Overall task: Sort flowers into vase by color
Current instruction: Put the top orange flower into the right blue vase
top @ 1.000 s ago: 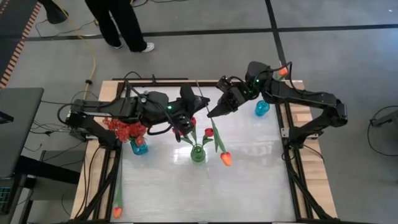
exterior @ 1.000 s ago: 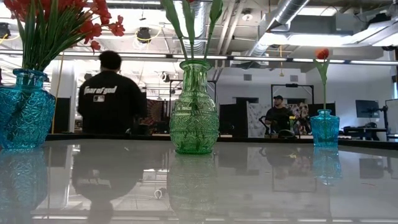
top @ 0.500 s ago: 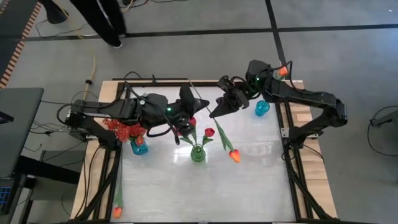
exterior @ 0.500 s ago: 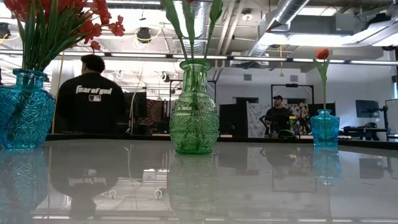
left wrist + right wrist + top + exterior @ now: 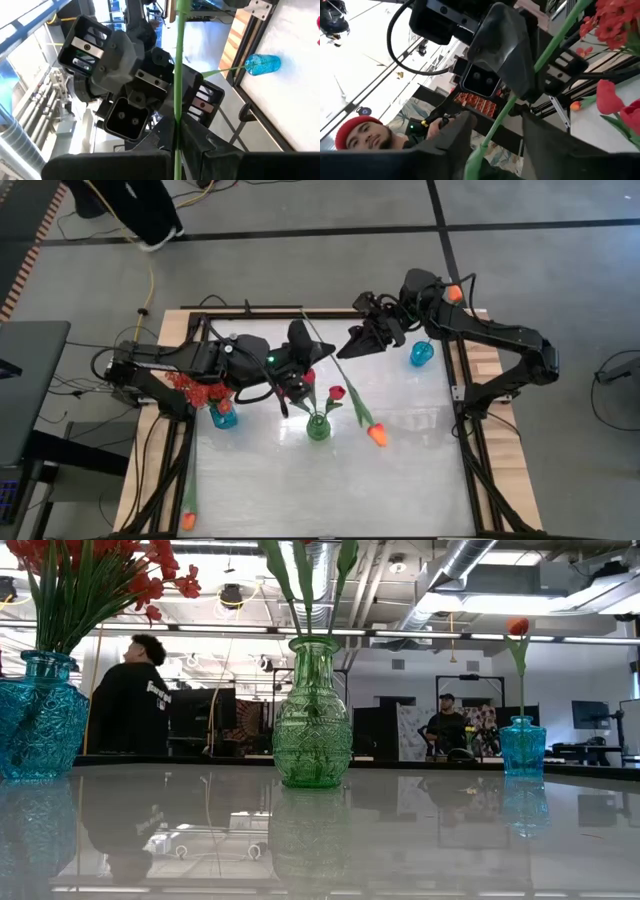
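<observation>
An orange tulip [image 5: 378,434] hangs head-down over the counter [image 5: 400,470], its long stem [image 5: 340,375] running up between the two arms, just beside the green vase [image 5: 318,427]. The left tool [image 5: 292,388] is pressed together on that stem, as the left wrist view shows, with the stem [image 5: 178,90] passing straight through its grip. The right tool [image 5: 356,345] sits partway along the stem with its fingers [image 5: 452,145] spread to either side of the stem [image 5: 520,95], apparently no longer pinching it.

By the look of it, the sorting is well along. A bushy red spray [image 5: 205,390] fills the blue vase [image 5: 224,418] on the left, red tulips [image 5: 337,392] stand in the green vase, and an orange tulip [image 5: 517,627] stands in the small blue vase [image 5: 522,747] on the right. Left to do: the held tulip, and another orange tulip [image 5: 188,515] lying at the counter's left edge.

The high view shows both arms and the loose flower; the low view shows neither, only the three vases and people in the room beyond.
</observation>
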Motion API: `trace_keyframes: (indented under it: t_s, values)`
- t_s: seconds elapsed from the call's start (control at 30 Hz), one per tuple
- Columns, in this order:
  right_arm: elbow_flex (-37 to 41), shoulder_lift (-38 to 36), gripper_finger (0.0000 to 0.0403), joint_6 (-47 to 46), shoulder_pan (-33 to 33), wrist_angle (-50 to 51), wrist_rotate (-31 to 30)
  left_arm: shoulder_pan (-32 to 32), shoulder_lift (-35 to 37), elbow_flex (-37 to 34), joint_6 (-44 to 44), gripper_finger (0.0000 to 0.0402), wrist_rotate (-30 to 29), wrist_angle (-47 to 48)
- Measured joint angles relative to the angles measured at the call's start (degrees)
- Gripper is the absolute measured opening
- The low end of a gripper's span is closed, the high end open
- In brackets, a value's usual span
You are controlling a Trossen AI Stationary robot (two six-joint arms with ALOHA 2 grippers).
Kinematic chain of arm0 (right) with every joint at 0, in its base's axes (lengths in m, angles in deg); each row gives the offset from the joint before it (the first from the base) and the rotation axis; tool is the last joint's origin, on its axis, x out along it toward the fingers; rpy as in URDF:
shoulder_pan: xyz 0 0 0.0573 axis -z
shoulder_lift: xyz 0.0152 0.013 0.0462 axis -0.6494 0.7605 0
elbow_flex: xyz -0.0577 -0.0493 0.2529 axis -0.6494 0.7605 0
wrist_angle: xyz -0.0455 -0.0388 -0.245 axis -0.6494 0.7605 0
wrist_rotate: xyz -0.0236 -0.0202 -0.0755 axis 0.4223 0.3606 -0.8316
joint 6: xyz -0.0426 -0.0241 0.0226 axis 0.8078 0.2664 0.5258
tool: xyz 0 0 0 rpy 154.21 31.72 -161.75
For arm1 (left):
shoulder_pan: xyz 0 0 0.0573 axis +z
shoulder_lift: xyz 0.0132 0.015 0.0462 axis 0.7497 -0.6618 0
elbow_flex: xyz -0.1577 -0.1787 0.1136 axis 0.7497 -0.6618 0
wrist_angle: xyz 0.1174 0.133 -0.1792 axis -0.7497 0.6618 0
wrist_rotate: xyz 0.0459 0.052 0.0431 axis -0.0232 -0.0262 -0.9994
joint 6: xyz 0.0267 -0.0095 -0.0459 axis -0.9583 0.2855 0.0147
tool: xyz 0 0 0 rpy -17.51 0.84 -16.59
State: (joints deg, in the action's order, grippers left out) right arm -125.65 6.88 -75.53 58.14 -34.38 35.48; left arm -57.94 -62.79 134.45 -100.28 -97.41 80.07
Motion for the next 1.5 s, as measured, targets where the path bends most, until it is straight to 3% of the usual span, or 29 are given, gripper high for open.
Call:
trace_keyframes:
  t_s: [0.17,0.43,0.53,0.7,0.87,1.03,1.5]
  values:
    - [0.00,-0.04,0.0249,1.78,2.31,-2.15,1.63,-0.56,0.06,0.00,5.66,0.0000,0.46,-0.05]
    - [0.00,-3.04,0.0254,11.30,7.83,-4.49,2.40,-0.91,5.02,-0.07,20.86,0.0000,9.46,-1.40]
    - [0.00,-4.32,0.0254,20.49,9.38,-4.45,2.29,0.61,7.39,-0.04,32.29,0.0000,15.10,-3.82]
    - [-0.02,-5.78,0.0254,38.16,8.29,-4.78,-1.84,6.48,9.28,0.02,59.38,0.0000,23.48,-6.99]
    - [-0.02,-5.77,0.0254,52.25,5.14,-7.14,-9.59,11.25,8.55,0.00,77.10,0.0000,29.52,-5.77]
    - [-0.02,-5.77,0.0254,60.64,2.32,-9.34,-18.45,12.27,7.66,0.00,80.93,0.0000,31.85,-6.06]
    - [-4.66,-1.01,0.0253,59.97,-1.60,-9.49,-22.06,12.74,4.66,-0.02,82.32,0.0000,31.72,-6.17]
